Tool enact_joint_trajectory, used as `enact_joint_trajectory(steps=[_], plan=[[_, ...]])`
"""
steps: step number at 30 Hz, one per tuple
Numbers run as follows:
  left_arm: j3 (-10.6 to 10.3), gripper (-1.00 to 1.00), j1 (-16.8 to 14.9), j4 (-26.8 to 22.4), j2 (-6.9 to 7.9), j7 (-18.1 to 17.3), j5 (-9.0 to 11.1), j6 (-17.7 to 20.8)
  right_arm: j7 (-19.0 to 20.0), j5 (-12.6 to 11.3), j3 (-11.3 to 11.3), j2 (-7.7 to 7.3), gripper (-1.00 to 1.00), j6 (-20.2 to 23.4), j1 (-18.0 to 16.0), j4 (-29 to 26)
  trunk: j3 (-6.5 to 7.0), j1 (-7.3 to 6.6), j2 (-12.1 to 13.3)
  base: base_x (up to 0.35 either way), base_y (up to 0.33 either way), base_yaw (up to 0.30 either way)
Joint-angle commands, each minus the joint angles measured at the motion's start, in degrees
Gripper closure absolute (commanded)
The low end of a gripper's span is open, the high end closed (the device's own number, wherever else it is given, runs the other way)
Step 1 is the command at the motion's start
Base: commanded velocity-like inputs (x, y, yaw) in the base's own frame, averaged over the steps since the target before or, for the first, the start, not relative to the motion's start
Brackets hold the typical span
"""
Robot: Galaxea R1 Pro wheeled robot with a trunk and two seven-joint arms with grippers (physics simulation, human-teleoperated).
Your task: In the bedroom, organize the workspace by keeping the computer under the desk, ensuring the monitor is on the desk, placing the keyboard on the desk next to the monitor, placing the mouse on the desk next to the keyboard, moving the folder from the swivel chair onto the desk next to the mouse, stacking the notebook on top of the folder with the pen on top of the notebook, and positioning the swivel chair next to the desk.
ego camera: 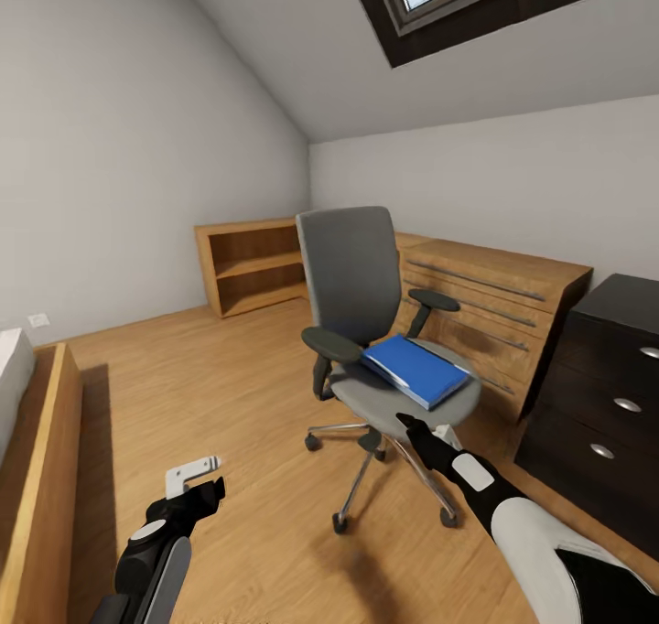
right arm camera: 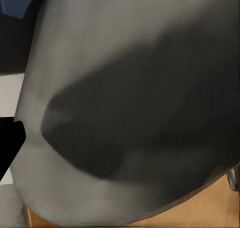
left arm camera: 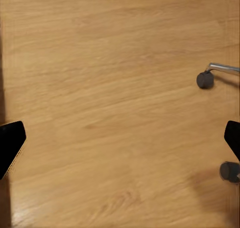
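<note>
blue folder (ego camera: 415, 371) on swivel chair (ego camera: 352, 281) seat, right hand (ego camera: 409, 423) near, grip unclear, left hand (left arm camera: 120, 138) released

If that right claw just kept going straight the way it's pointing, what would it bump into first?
Most likely the swivel chair: the right gripper points at the front edge of its grey seat, below the blue folder. Depth is hard to judge.
</note>
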Motion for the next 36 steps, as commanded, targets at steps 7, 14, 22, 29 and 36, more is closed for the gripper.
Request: enact_joint_trajectory(steps=[7, 14, 22, 29, 36], plan=[[0.0, -1.0, -0.1, 0.0, -0.03, 0.4, 0.7, 0.2, 0.2, -0.5, 0.2, -0.1, -1.0, 0.4, 0.0, -0.1, -0.06, -0.01, 0.0, 0.001, 0.0, 0.236], [-0.1, -1.0, -0.1, 0.0, -0.03, 0.2, 0.8, 0.2, 0.2, -0.4, 0.2, -0.06, -1.0, 0.3, 0.0, -0.2, -0.06, -0.01, 0.0, 0.244, 0.0, 0.018], [-0.1, -1.0, -0.1, 0.0, -0.09, 0.2, 0.8, 0.2, 0.2, -0.4, 0.2, -0.04, -1.0, 0.3, 0.0, -0.1, -0.06, -0.01, 0.0, 0.302, 0.035, 0.0], [-0.1, -1.0, 0.0, 0.0, -0.11, 0.2, 0.8, 0.2, 0.2, -0.4, 0.2, -0.04, -1.0, 0.3, 0.0, -0.1, -0.06, -0.01, 0.0, 0.299, 0.135, 0.0], [-0.1, -1.0, -0.1, 0.0, -0.12, 0.2, 0.8, 0.2, 0.2, -0.4, 0.2, -0.04, -1.0, 0.3, 0.0, -0.1, -0.06, -0.01, 0.0, 0.224, 0.166, 0.0]])
